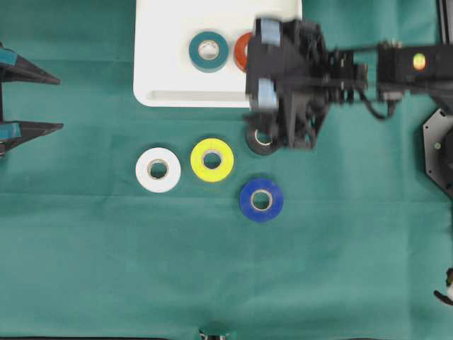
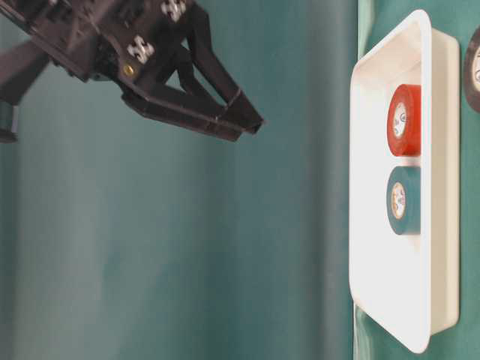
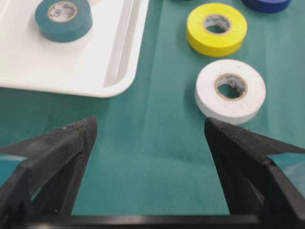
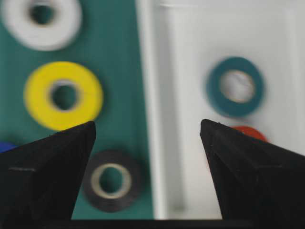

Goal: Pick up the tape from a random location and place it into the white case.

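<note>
Hovering over the near edge of the white case (image 1: 170, 71), the right gripper (image 1: 266, 65) has its jaws spread wide with nothing between them. Two rolls already lie flat inside the case: the teal roll (image 1: 209, 51) ahead of the fingertips and the red roll (image 1: 243, 51) half hidden under the wrist. The black roll (image 1: 259, 139) sits on the green cloth (image 1: 106, 248) just outside the case rim, almost directly beneath the gripper, so it looks like the natural next pick; the yellow roll (image 1: 212, 159), white roll (image 1: 158, 170) and blue roll (image 1: 261, 200) lie further out.

To do this well, I would centre the jaws over the black roll, line the fingers across its outer wall rather than its hole, and descend straight so one tip does not nudge it against the rim.

The rolls are squat glossy rings with pale cardboard cores; the case is smooth, hard plastic with rounded corners and a raised lip; the cloth is soft and faintly creased. The left gripper (image 3: 147, 138) rests apart, released, over bare cloth at the far left.
</note>
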Controlling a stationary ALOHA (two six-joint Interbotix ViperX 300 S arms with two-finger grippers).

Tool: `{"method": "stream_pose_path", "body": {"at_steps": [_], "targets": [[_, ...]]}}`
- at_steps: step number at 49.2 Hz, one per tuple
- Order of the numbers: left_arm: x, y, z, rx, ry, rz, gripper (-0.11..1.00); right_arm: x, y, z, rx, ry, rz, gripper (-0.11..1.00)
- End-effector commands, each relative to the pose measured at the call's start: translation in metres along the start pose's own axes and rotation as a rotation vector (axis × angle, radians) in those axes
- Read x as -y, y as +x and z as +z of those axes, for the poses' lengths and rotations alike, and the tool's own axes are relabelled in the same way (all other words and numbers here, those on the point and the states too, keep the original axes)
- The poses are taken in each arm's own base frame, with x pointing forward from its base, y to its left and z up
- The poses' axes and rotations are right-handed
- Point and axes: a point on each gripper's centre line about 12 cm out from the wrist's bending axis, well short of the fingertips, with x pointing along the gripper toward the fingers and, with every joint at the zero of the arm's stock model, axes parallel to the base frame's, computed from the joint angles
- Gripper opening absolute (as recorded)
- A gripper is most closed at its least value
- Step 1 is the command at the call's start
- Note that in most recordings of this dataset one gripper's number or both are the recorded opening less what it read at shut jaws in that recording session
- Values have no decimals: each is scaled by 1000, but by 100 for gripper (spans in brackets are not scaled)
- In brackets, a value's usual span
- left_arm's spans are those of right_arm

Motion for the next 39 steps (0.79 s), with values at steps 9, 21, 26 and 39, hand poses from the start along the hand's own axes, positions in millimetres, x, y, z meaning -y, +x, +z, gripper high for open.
{"method": "stream_pose_path", "body": {"at_steps": [9, 21, 26, 39], "targets": [[-1, 1, 4, 3, -4, 2, 99, -13, -12, 8, 40, -17, 27, 85], [-1, 1, 4, 3, -4, 2, 99, -9, -32, -1, 73, -19, 30, 84], [-1, 1, 4, 3, -4, 2, 99, -6, -47, -11, 114, -18, 38, 84], [-1, 1, 4, 9, -4, 2, 99, 2, -92, -46, 272, -6, 72, 84]]}}
